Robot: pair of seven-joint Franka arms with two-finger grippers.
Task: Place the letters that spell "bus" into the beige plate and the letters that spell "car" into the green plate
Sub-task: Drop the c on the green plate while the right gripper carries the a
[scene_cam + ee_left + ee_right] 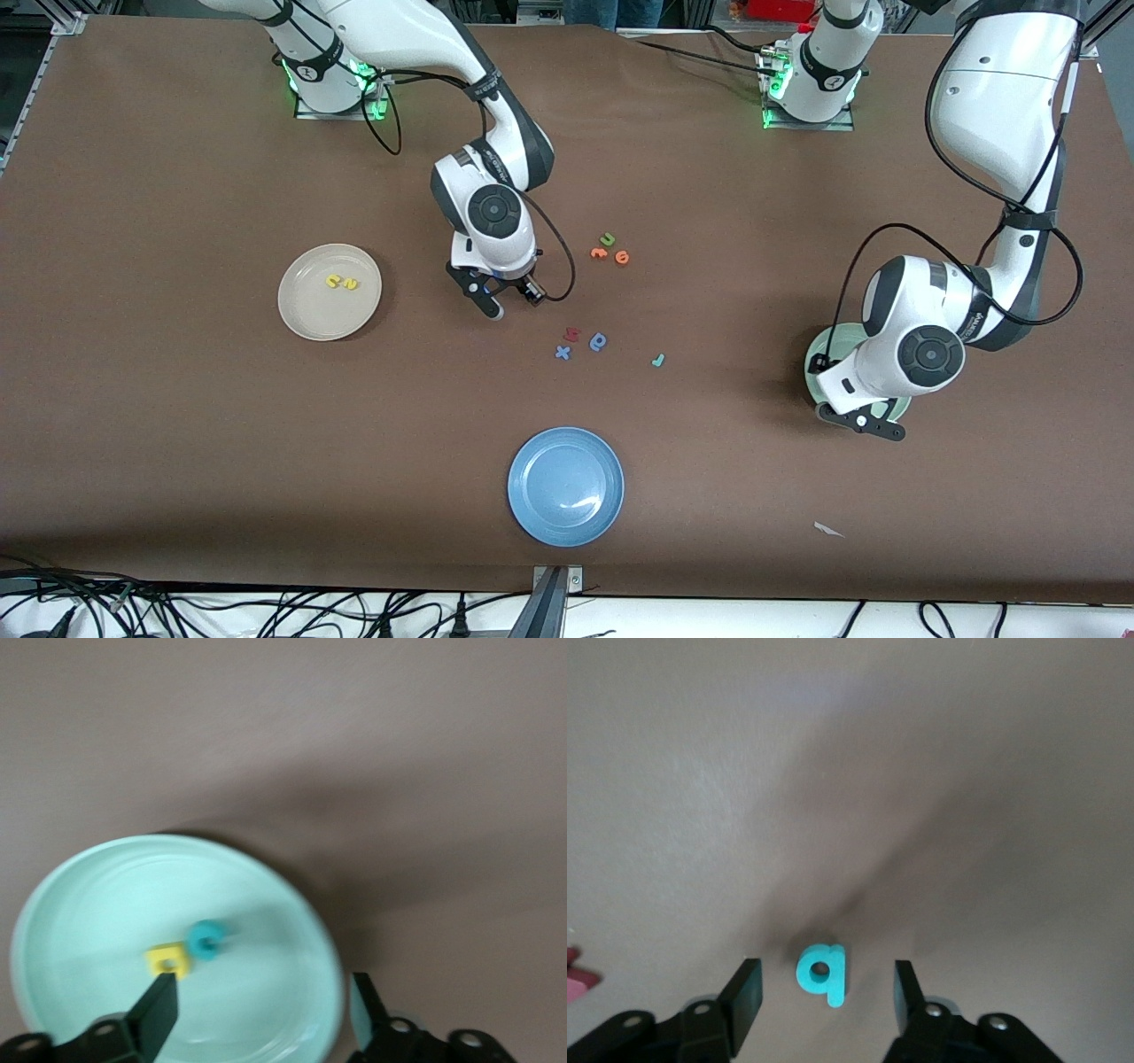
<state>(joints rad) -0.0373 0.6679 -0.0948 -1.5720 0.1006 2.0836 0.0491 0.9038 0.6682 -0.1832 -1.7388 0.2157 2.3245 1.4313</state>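
Observation:
My right gripper (pixel 826 994) is low over the table's middle, open, its fingers (pixel 744 997) standing either side of the teal "b" (pixel 821 973) without touching it. In the front view that gripper (pixel 514 303) hides the letter. The beige plate (pixel 301 319) holds two yellow letters (pixel 341 283). My left gripper (pixel 263 1014) hangs open over the green plate (pixel 80 904), which holds a yellow letter (pixel 168 959) and a blurred teal letter (pixel 208 939). The left hand (pixel 864 421) covers most of that plate (pixel 828 350). A teal "r" (pixel 657 360) lies on the bare table.
A green "u" (pixel 608 238) and two orange letters (pixel 610 256) lie just toward the left arm's end from the right gripper. A red letter (pixel 571 334), a blue letter (pixel 599 342) and a blue "x" (pixel 563 353) lie nearer the camera. The blue plate (pixel 532 514) sits nearest the camera.

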